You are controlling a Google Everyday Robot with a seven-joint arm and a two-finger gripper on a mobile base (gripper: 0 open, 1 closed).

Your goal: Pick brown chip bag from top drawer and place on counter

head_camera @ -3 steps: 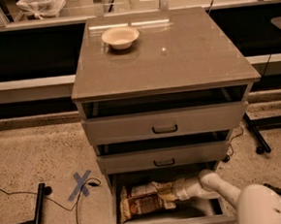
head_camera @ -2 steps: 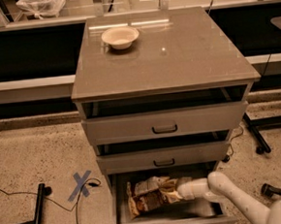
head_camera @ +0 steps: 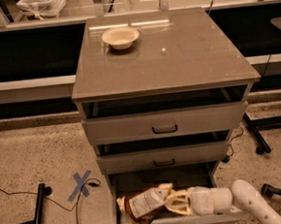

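Drawn upward, the gripper (head_camera: 179, 203) has its jaws closed on the right end of the brown chip bag (head_camera: 144, 204). The bag sags left of them, over the front of the bottom drawer (head_camera: 160, 179). It looks light, crinkly and slick, so the crimped end seam is probably the safest hold.

one high near view, looking down at counter (head_camera: 175, 57), pincer (head_camera: 174, 202) clasping brown chip bag (head_camera: 145, 203) over bottom drawer (head_camera: 155, 178)

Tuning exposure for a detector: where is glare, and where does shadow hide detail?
Camera view: glare streaks the counter behind the bowl; shadow blackens the two upper drawer openings; the bottom drawer is dim, yet the brown chip bag and the gripper clamped on it at its front are readable.
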